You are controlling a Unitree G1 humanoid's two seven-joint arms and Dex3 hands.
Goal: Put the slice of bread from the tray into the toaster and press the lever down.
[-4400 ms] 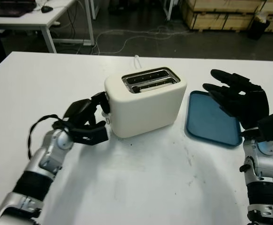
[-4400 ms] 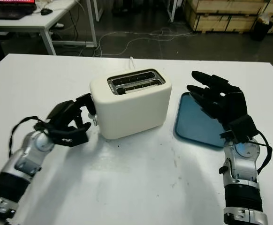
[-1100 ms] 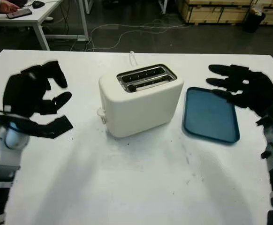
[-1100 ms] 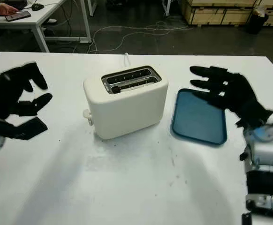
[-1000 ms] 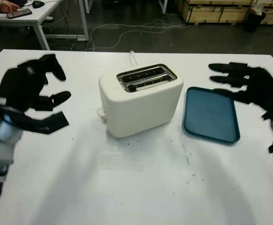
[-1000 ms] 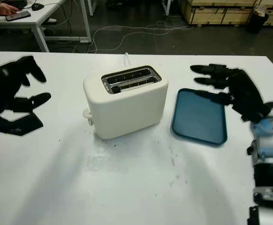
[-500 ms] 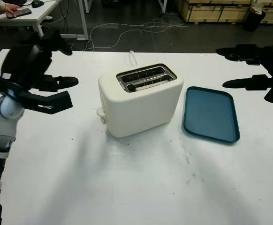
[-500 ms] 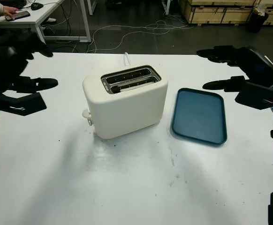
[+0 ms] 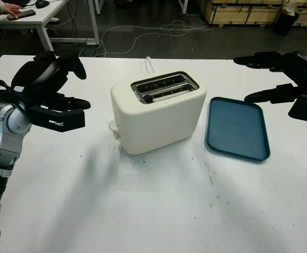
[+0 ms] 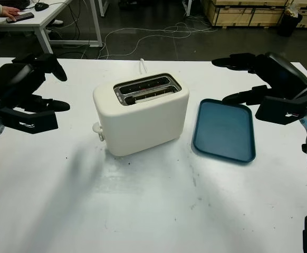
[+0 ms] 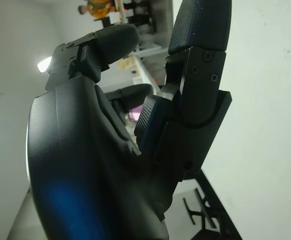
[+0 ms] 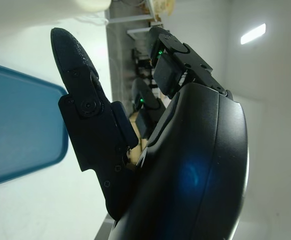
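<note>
Left hand (image 9: 48, 95) at frame left, raised off table (image 9: 143, 211), open, holding nothing. Right hand (image 10: 272, 87) at upper right, above tray (image 10: 224, 132) far edge, open. Toaster (image 9: 159, 113) frame centre between hands, cream, slot contents hard to make out. Tray blue, just right of toaster.

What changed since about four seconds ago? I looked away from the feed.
The left hand drew back from the toaster lever and rose, open. The right hand turned above the tray, also open. Toaster and tray stayed put.
</note>
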